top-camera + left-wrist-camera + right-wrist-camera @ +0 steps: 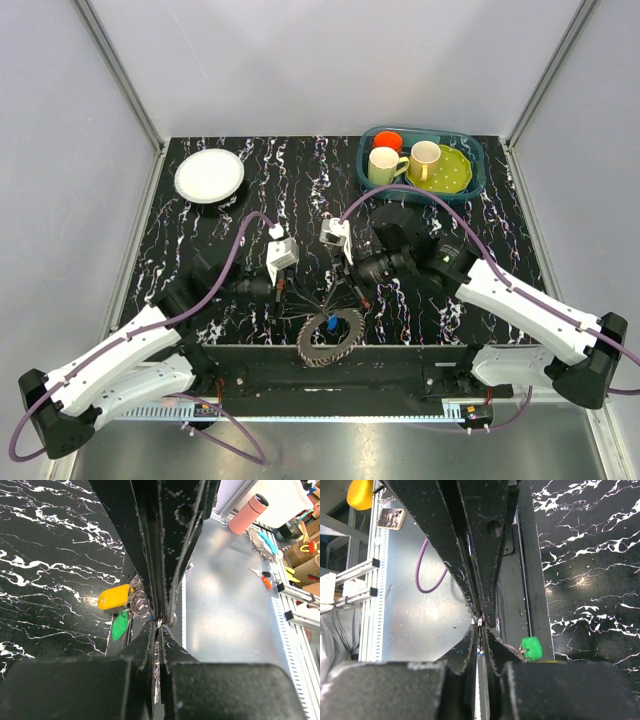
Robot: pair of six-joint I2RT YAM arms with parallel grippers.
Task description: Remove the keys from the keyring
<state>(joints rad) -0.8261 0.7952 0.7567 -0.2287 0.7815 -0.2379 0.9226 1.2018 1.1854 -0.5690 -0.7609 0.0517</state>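
Observation:
The keyring [312,352], a wire ring strung with grey-silver keys [348,338] and a blue tag [329,326], hangs at the table's near edge. My left gripper [310,303] and right gripper [335,300] meet tip to tip just above it. In the left wrist view my left gripper [160,622] is shut on a thin silver strip seen edge-on, with a yellow tag [114,597] and a green tag [120,625] beside it. In the right wrist view my right gripper [480,622] is shut on thin metal, and a green tag [530,647] lies to its right. I cannot tell ring wire from key there.
A white plate [209,175] sits at the back left. A teal basket [470,150] with mugs and a green plate sits at the back right. The black marbled table [480,240] ends just below the grippers, with a metal ledge [230,620] beyond.

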